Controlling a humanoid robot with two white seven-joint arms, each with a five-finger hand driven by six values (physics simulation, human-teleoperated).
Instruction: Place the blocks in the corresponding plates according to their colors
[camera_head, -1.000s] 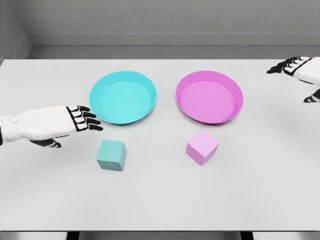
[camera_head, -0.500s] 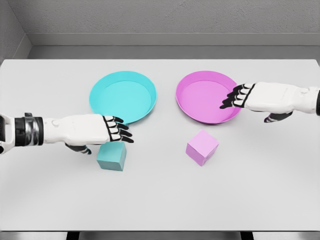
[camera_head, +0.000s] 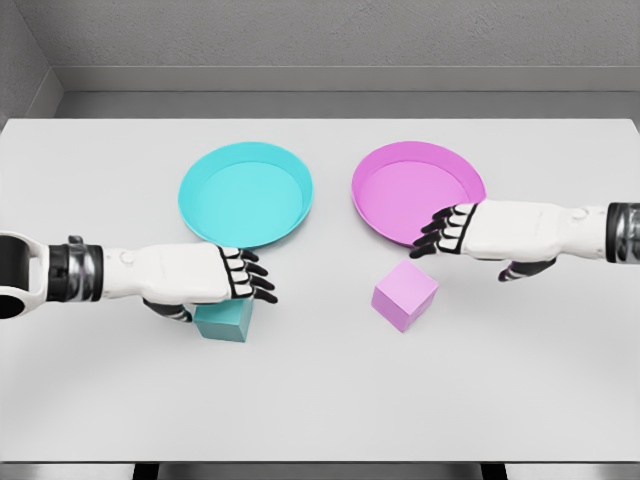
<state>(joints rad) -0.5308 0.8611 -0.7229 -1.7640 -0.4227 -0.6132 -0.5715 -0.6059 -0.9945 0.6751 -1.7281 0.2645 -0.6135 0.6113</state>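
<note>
- Teal block (camera_head: 228, 322) sits on the white table (camera_head: 320, 400), in front of the teal plate (camera_head: 245, 193). It's a cube, so no real long axis, with one flat face square to the camera.
- Left hand (camera_head: 205, 275) hangs right over that block, covering its top; fingers stretched out and slightly apart, pointing right, not clamped on anything.
- Pink block (camera_head: 404, 295) sits in front of the pink plate (camera_head: 418, 193), turned so a corner points at the camera.
- Right hand (camera_head: 475, 232) is over the pink plate's near rim, just behind the pink block, fingers loosely spread and pointing left, holding nothing.
</note>
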